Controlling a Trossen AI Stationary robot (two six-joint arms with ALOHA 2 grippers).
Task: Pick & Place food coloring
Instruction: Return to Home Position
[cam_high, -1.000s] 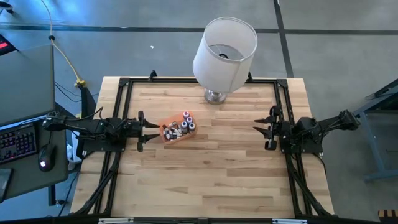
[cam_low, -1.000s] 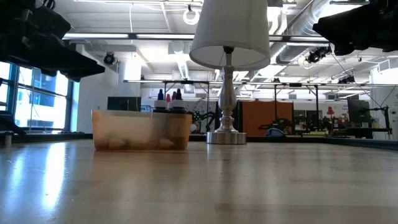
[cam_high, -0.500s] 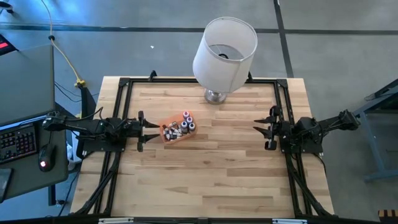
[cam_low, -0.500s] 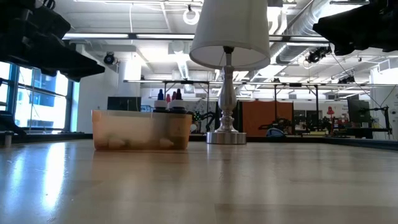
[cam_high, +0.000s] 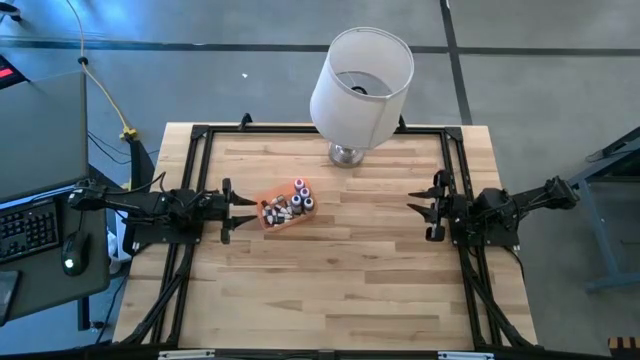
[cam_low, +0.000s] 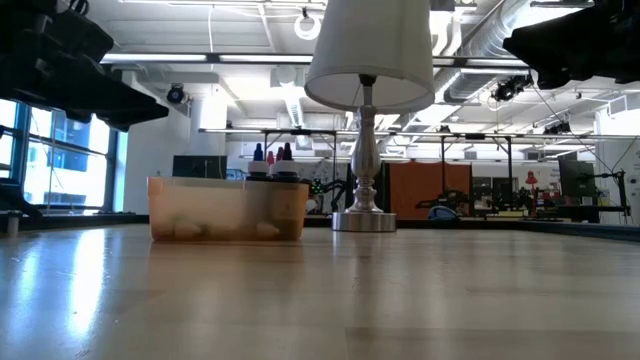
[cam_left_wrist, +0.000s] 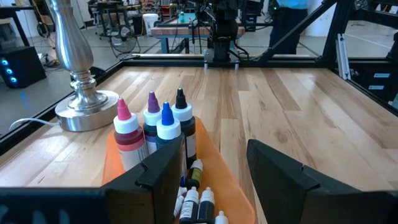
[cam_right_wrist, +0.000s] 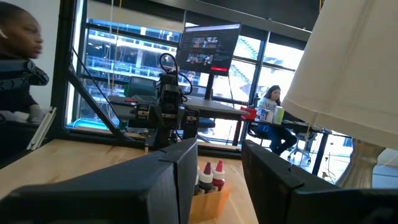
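The food coloring bottles (cam_left_wrist: 155, 127) sit in an orange tray (cam_high: 283, 209) left of the table's middle; several stand upright with pink, purple, blue and dark caps, and smaller ones (cam_left_wrist: 196, 202) lie on the tray floor. The tray (cam_low: 227, 209) rests flat on the wood. My left gripper (cam_left_wrist: 214, 171) is open just left of the tray, well above it in height, its fingers pointing toward the tray's left end without touching. My right gripper (cam_right_wrist: 219, 168) is open at the table's right side, far from the bottles (cam_right_wrist: 211, 176).
A big white lampshade lamp (cam_high: 360, 75) stands on its metal base (cam_left_wrist: 84, 109) at the table's far edge, behind the tray. Black frame rails (cam_high: 205, 135) run along the table's sides. Bare wood (cam_high: 340, 280) spreads across the middle and near side. People sit beyond the table.
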